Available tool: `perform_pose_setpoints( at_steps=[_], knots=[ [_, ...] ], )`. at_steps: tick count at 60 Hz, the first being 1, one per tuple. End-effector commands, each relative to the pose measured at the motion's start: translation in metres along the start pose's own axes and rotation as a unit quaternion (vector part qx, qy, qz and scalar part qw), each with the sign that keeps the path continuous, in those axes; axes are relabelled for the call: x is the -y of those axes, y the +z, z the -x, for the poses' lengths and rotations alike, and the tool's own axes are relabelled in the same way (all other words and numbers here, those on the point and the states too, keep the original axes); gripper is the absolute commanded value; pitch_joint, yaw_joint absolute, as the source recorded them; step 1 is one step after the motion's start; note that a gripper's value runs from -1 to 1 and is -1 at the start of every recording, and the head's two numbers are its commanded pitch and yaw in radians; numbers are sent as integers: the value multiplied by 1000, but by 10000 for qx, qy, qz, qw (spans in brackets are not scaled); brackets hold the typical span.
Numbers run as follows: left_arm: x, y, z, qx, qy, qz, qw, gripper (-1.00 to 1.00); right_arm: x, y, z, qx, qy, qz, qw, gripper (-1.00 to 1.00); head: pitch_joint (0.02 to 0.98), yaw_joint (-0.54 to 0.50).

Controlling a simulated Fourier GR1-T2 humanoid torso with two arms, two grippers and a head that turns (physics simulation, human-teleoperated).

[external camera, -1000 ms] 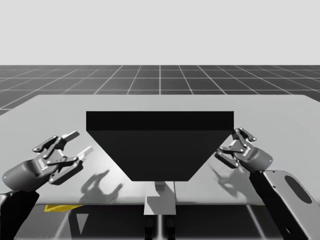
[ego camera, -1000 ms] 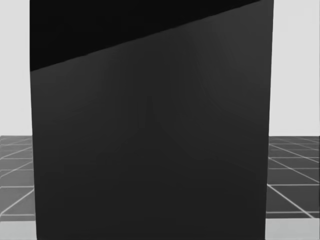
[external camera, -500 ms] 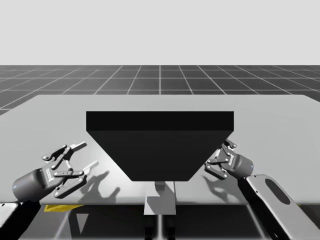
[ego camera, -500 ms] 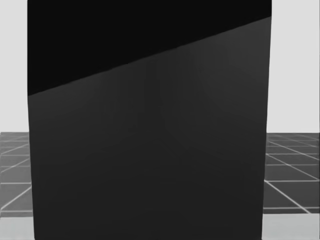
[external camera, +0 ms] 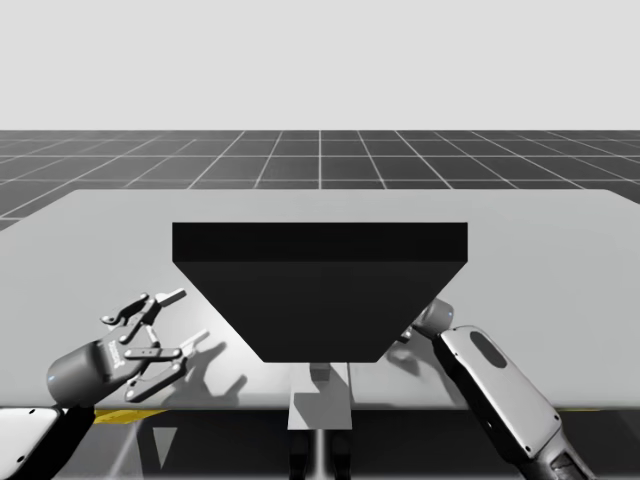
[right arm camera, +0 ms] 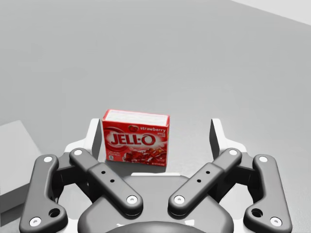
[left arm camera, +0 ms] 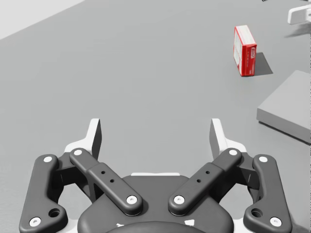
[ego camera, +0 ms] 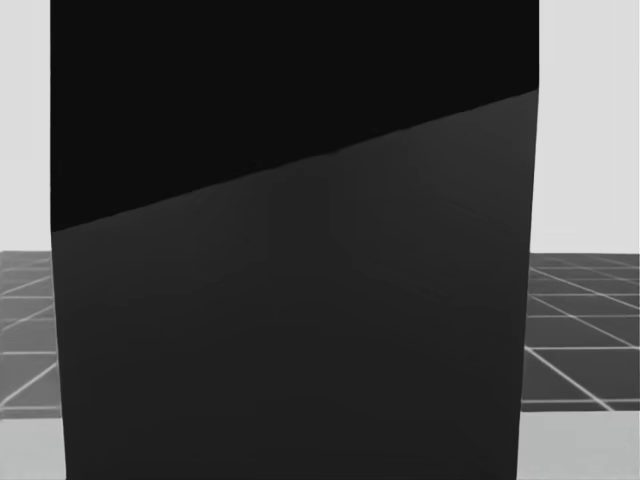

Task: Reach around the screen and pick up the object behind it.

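— One box only? Where does it stand?
— Behind the screen (external camera: pixel 320 290), upright on the table (external camera: pixel 560 250): a small red box (right arm camera: pixel 136 138), white along its top, with white print across its wide face.
— And the jaws?
— The right gripper (right arm camera: pixel 155 128) is spread wide, the box ahead of its fingertips, unclamped. The left gripper (left arm camera: pixel 155 131), off the screen's left end, is spread too, holding nothing.

One black flat screen (external camera: pixel 320 300), one red rectangular box (right arm camera: pixel 136 138), one grey table (external camera: pixel 560 260), two dark two-finger grippers: left gripper (left arm camera: pixel 155 136), right gripper (right arm camera: pixel 155 132).
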Motion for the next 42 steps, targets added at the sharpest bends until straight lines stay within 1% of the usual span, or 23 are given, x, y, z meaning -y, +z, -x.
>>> perform_pose_setpoints(
  at_steps=[1,6,8,15,16,18,20,23,29,32,34,40,41,42],
  knots=[
    [3,-2,1,2,-60,46,10000,-1000,2,-21,12,-142,-49,-113,9998,-1000,124,-34],
    [4,-3,2,-3,-83,47,10000,-1000,2,-29,16,-209,-67,-188,9996,-1000,127,-33],
    [4,-3,2,-12,-115,32,9999,-1000,2,-34,19,-236,-106,-213,9994,-1000,130,-33],
    [5,-3,3,-22,-159,40,9999,-1000,0,-45,25,-352,-126,-315,9988,-1000,134,-33],
    [5,-3,3,-20,-162,55,9999,-1000,-1,-49,27,-383,-108,-333,9987,-1000,135,-33],
    [5,-3,3,-21,-165,58,9998,-1000,-2,-51,28,-393,-136,-350,9985,-1000,135,-33],
    [6,-4,3,-24,-177,62,9998,-1000,-2,-54,29,-422,-104,-386,9983,-1000,137,-33],
    [7,-4,4,-35,-203,76,9998,-1000,-3,-60,30,-444,-127,-433,9980,-1000,138,-33],
    [7,-5,5,-44,-236,86,9997,-1000,-4,-69,33,-507,-114,-463,9976,-1000,140,-33],
    [7,-5,5,-47,-249,92,9996,-1000,-4,-71,34,-526,-141,-463,9974,-1000,140,-33],
    [8,-5,5,-49,-260,101,9996,-1000,-2,-75,36,-559,-196,-442,9973,-1000,140,-32],
    [8,-5,6,-65,-284,108,9995,-1000,2,-80,42,-633,-264,-381,9969,-1000,142,-32],
    [8,-6,7,-72,-287,115,9995,-1000,4,-82,44,-671,-304,-344,9967,-1000,142,-31],
    [8,-6,7,-76,-291,117,9995,-1000,4,-83,44,-673,-312,-333,9967,-1000,142,-31]
  ],
)
